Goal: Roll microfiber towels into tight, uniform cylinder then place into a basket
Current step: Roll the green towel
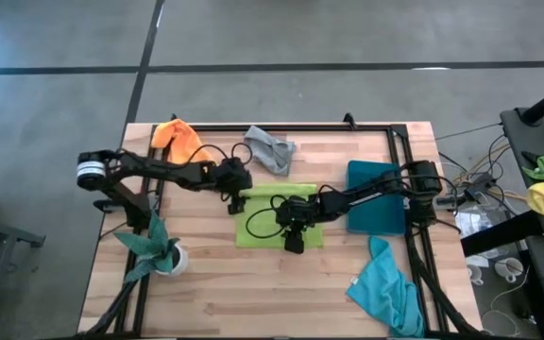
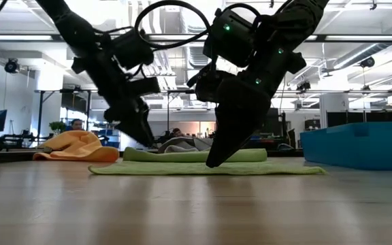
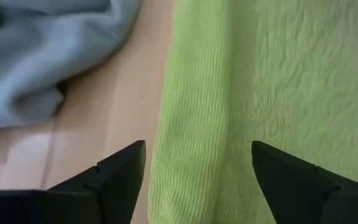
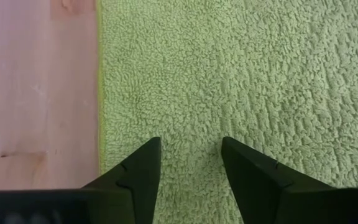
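The lime green towel point(image 1: 277, 219) lies spread flat on the table's middle. Its far edge is rolled into a low roll point(image 2: 196, 155), which also shows in the left wrist view point(image 3: 191, 112). My left gripper point(image 1: 237, 200) is open over the roll's left end, one finger on each side of it point(image 3: 197, 158). My right gripper point(image 1: 294, 244) is open a little, down on the flat part near the towel's near edge point(image 4: 191, 146). The teal-blue basket point(image 1: 376, 196) stands to the right of the towel. My left gripper has the roll's left end point(image 3: 185, 180) between its open fingers, coming from above; I cannot tell whether they touch it. My right gripper reaches the flat single layer point(image 4: 191, 112) near the towel's near edge with its fingertips point(image 2: 213, 162), slanting down from above. No cloth is between the fingers, and the towel lies flat on the table.
The orange towel point(image 1: 178, 135) and grey towel point(image 1: 272, 149) lie crumpled at the far edge. The turquoise towel point(image 1: 385, 288) lies at the near right. A potted plant point(image 1: 159, 247) stands at the near left. Bare wood lies along the near edge.
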### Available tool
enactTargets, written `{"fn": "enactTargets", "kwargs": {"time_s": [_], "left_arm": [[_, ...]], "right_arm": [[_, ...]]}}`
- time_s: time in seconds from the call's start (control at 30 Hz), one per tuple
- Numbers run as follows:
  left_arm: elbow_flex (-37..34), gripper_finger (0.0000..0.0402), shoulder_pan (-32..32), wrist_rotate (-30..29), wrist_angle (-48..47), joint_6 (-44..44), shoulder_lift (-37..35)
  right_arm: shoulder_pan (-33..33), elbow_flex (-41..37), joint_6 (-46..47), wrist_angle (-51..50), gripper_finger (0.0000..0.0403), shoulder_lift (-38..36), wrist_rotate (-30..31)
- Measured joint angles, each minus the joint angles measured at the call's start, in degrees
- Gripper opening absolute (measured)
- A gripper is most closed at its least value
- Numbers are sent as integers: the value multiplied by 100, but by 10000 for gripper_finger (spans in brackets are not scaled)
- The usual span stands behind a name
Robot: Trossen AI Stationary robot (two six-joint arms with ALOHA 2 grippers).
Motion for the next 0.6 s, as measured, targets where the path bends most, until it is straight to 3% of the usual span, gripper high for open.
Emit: {"fn": "enactTargets", "kwargs": {"time_s": [0.23, 0.6], "left_arm": [[-57, 213, -46, -606, 70, 124, 164], [-17, 42, -59, -930, 28, 279, 139]], "right_arm": [[-2, 0, 2, 17, 164, 2, 28], [-2, -6, 1, -114, 164, -116, 40]]}}
